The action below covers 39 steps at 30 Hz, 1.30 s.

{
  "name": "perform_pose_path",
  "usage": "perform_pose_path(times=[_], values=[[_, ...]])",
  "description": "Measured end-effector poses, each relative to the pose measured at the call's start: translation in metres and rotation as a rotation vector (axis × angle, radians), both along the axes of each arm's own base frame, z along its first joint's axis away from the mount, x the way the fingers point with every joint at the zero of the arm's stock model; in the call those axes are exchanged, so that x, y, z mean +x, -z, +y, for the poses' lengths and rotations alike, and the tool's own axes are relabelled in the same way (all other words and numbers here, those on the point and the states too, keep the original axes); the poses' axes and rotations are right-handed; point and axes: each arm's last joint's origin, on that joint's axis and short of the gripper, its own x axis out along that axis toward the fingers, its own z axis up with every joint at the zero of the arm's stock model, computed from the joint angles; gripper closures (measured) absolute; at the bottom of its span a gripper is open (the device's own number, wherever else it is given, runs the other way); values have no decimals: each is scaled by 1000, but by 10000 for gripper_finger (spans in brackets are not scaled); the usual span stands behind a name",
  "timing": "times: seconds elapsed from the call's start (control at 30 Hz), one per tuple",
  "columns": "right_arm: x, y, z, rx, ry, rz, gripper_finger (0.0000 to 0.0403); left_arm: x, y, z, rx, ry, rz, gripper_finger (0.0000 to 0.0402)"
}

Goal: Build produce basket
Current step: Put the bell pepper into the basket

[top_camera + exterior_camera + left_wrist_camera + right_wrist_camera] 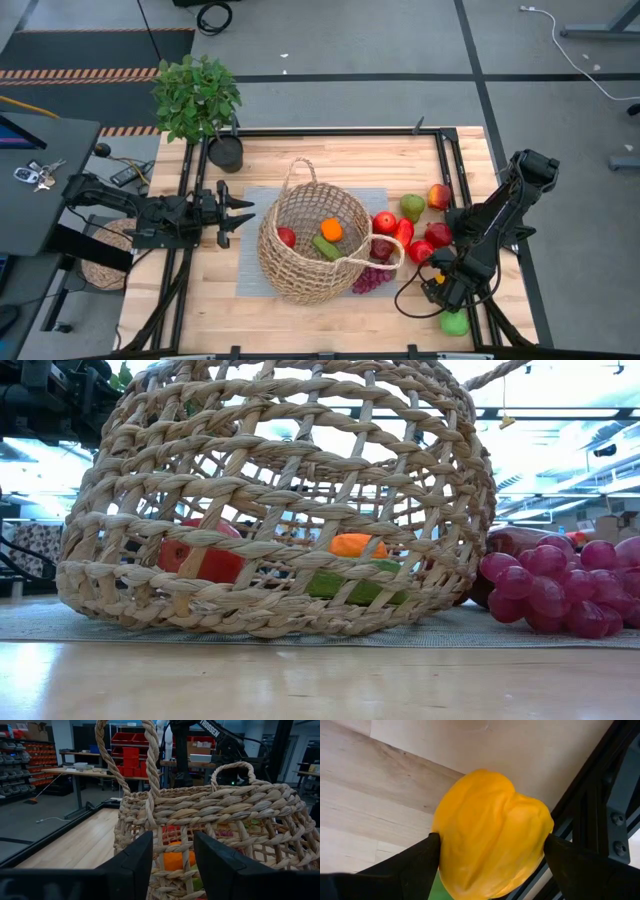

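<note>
Our right pincer (490, 865) pinches a yellow pepper (492, 832) at the table's (190, 310) right edge; smooth, firm, light, best held across its middle. Our left pincer (238, 214) waits spread beside the basket (300, 265).

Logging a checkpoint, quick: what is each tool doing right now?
Left tool: open, empty, facing the basket.
Right tool: shut on the yellow pepper, near the table's right edge.
</note>
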Motion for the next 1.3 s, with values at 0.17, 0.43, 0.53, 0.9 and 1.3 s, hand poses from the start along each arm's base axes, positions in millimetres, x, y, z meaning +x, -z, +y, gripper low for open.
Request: perform_pose_path(times=[0.17,0.43,0.53,0.9,1.3], values=[[0,0,0,1,-4,0,57,0,0,0,0,0,0,252],[0,0,0,7,1,-1,57,0,0,0,0,0,0,253],[0,0,1,13,8,6,57,0,0,0,0,0,0,254],[1,0,0,15,-1,13,57,0,0,0,0,0,0,253],[7,-17,2,-83,-47,-59,57,0,0,0,0,0,0,251]])
